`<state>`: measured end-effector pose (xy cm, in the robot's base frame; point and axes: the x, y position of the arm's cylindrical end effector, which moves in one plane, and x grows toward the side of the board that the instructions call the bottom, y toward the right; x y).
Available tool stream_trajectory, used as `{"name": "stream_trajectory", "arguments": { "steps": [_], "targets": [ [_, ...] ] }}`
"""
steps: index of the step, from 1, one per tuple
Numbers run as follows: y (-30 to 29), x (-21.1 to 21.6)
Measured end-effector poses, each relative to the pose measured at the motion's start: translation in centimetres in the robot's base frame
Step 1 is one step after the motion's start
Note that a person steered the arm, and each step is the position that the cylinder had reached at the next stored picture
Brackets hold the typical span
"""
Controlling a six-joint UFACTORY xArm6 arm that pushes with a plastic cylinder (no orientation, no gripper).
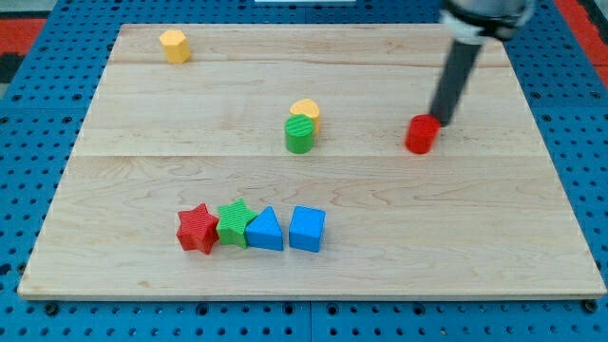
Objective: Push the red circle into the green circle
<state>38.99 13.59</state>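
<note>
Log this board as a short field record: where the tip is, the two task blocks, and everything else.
tip: my tip just above-right of the red circle, at its edge
target: green circle, to the view's left of the red one, apart
touching target: yellow heart behind it
top left: yellow hexagon
bottom row: red star, green star, blue triangle, blue cube

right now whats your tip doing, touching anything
My tip: no jaws, holds nothing; it sits against the red circle on its upper right side, with the green circle off to the view's left.
</note>
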Motion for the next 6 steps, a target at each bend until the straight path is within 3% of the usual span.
{"name": "stream_trajectory", "arguments": {
  "steps": [1, 2, 4, 5, 6],
  "targets": [
    [3.1, 1.0],
    [2.7, 3.5],
    [-11.1, 3.4],
    [-9.4, 3.2],
    [-3.5, -1.7]
  ]
}}
